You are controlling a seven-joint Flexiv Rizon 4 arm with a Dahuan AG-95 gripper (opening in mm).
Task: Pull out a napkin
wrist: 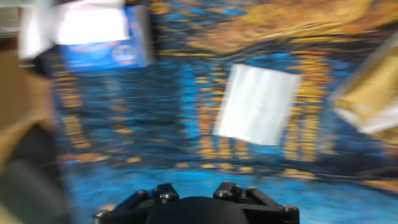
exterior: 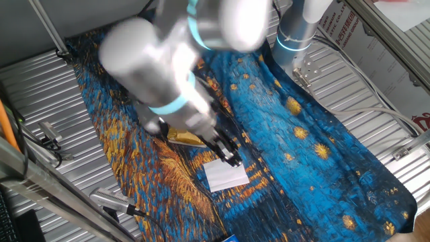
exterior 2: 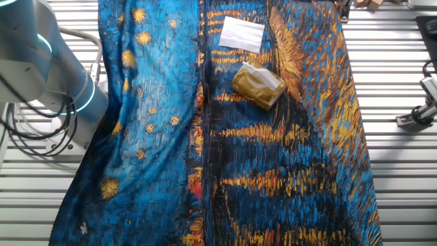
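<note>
Fingers [exterior: 232, 158] are blurred; whether spread or closed cannot be told. Napkin [exterior: 226, 176] is seen flat on the cloth [exterior: 316, 134], just beside the gripper [exterior: 230, 156], near the packet [exterior 2: 258, 85].

You find the napkin [exterior 2: 242, 34] lying flat on the cloth [exterior 2: 157, 137] near the top centre of the other fixed view. Just below and right of it sits the packet [exterior 2: 258, 85], apart from it. The arm's base [exterior 2: 41, 61] stands at upper left.
</note>
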